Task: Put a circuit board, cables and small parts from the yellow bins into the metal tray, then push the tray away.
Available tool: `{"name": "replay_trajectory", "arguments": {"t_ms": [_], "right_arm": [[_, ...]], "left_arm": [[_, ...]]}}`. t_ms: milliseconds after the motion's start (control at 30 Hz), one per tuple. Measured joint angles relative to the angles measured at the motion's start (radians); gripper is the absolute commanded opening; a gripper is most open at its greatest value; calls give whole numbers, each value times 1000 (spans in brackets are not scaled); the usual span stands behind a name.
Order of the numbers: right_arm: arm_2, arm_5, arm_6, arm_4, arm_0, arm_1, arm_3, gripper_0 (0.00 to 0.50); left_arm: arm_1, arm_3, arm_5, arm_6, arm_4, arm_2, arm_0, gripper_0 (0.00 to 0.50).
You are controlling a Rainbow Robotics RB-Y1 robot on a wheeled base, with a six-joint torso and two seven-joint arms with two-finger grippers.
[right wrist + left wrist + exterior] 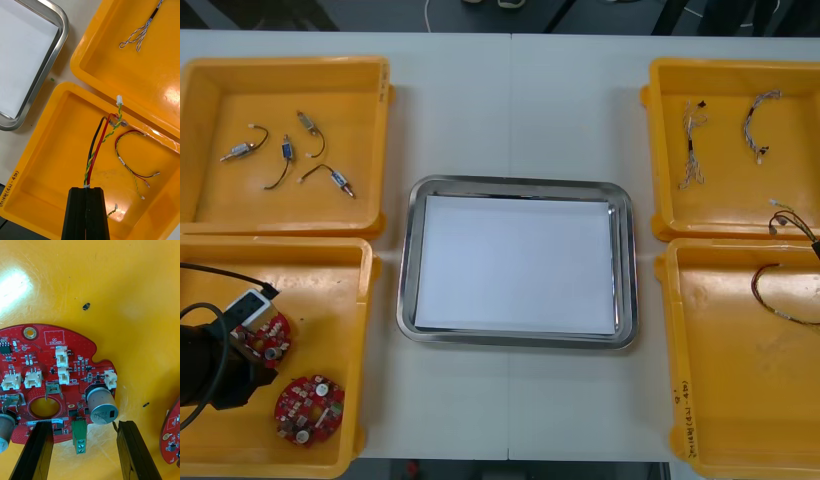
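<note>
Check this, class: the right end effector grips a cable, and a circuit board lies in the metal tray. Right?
No. The right end effector grips a cable, but the front view shows both circuit boards in the near left bin, not the metal tray.

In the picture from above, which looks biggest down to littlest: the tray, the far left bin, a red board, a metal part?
1. Tray and far left bin: about alike, can't rank them.
2. Board.
3. Metal part, smallest.
Left gripper is open at the other board; right gripper is shut on a cable.
</note>
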Motion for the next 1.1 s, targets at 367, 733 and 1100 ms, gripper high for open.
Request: {"name": "replay_trajectory", "arguments": {"t_ms": [367, 733, 1100], "right_arm": [[0, 0, 0, 0, 0, 0, 0, 0], [0, 0, 0, 0, 0, 0, 0, 0], [0, 0, 0, -1, 0, 0, 0, 0]], "left_arm": [[0, 1, -2, 0, -25, -5, 0, 0], [1, 2, -23, 0, -42, -22, -8, 0], [9, -11, 31, 0, -21, -11, -18, 0]]}}
